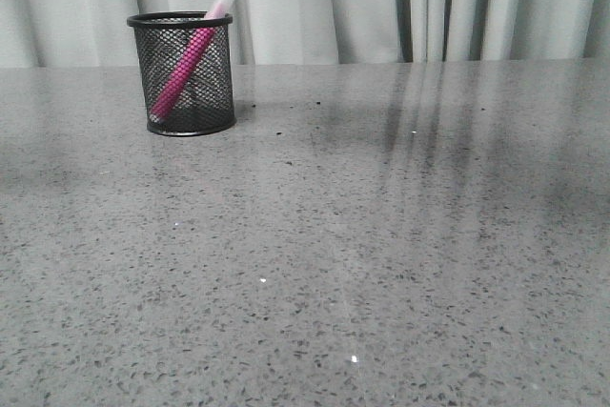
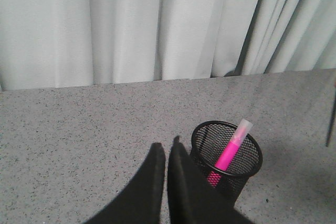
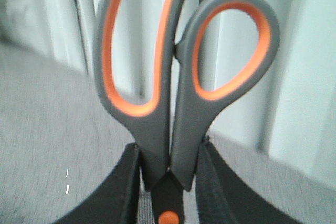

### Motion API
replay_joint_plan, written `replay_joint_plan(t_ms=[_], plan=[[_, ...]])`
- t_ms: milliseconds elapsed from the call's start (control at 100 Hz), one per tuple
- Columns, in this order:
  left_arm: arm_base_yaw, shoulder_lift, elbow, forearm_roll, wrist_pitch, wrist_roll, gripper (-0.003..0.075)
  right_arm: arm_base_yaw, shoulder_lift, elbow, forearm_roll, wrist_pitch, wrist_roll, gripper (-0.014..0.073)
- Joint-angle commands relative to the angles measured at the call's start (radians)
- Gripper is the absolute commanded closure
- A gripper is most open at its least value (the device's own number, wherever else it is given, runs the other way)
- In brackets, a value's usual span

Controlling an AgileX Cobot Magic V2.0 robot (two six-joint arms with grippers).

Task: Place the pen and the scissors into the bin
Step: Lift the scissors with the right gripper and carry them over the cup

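Note:
The black wire-mesh bin [image 1: 184, 73] stands upright at the far left of the table. The pink pen [image 1: 186, 69] leans inside it, its whitish cap over the rim. In the left wrist view the bin [image 2: 227, 156] and pen [image 2: 229, 153] lie just beside my left gripper [image 2: 167, 149], which is shut and empty, above the table. My right gripper [image 3: 169, 153] is shut on the scissors [image 3: 176, 77] near the orange pivot dot, with the grey and orange handles pointing away from it. The blades point down. Neither gripper shows in the front view.
A pale curtain [image 1: 381, 2] hangs along the table's far edge. The grey speckled tabletop [image 1: 362, 254] spreads to the right of and in front of the bin.

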Motion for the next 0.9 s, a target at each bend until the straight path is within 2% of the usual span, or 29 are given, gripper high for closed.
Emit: replay_joint_plan(t_ms=[0,110,350,890], plan=[[0.002,-0.009,-0.026,-0.056,-0.011,-0.008,0.0739,0.016,0.023,-0.045,0.003,-0.244,-0.002,0.067],[0.002,-0.009,-0.026,-0.056,-0.011,-0.008,0.0739,0.033,0.09,-0.082,0.003,-0.31,-0.002,0.067],[0.002,-0.007,-0.026,-0.056,-0.011,-0.008,0.0739,0.048,0.188,-0.123,0.003,-0.348,-0.002,0.067],[0.002,-0.007,-0.026,-0.056,-0.011,-0.008,0.0739,0.062,0.246,-0.097,0.003,-0.347,-0.002,0.067]])
